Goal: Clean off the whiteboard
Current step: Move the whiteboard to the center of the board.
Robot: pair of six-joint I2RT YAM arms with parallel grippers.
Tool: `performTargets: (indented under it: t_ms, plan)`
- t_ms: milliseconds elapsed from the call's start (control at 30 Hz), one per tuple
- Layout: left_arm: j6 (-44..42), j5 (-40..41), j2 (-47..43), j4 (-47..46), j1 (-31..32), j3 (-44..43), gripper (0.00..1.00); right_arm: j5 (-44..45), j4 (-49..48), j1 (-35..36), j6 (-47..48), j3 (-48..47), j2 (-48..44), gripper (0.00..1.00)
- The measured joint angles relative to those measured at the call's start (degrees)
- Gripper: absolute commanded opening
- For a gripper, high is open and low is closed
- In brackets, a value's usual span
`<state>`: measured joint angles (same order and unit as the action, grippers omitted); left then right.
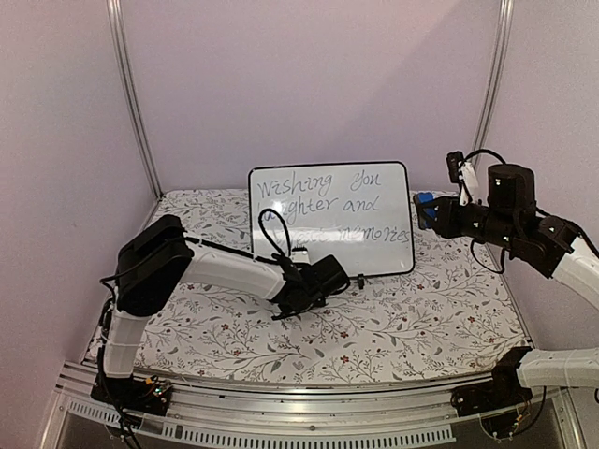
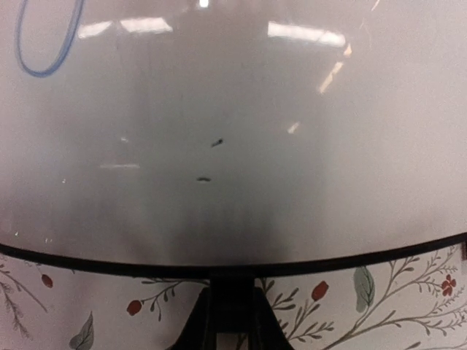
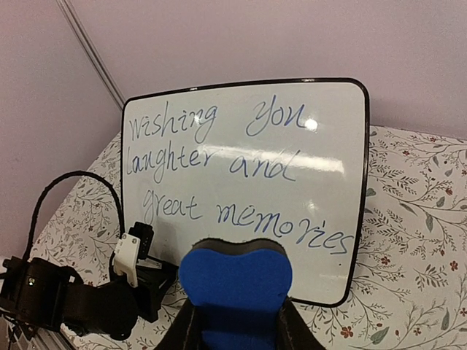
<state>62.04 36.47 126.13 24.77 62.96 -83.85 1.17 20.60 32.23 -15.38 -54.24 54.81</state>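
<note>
Blue eraser (image 3: 235,277) clamped in right jaws (image 3: 235,321), just off the right edge of the upright whiteboard (image 1: 393,192), writing untouched; left jaws (image 1: 332,279) appear to pinch its bottom rim.

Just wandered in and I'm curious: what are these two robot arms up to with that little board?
They are set to wipe the whiteboard clean. The left gripper is down at the board's lower rim and seems to pinch it, steadying the upright board on the flowered tablecloth. The right gripper holds a blue eraser in the air off the board's right side, not touching it. The blue handwriting is all there, so no wiping shows yet.
</note>
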Motion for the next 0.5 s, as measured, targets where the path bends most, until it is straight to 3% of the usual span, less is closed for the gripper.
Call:
performTargets:
  t_ms: [500]
  plan:
    - [-1.2,-0.2,0.2,0.2,0.0,-0.3,0.0,-2.1,0.2,0.0,-0.8,2.6,0.5,0.17]
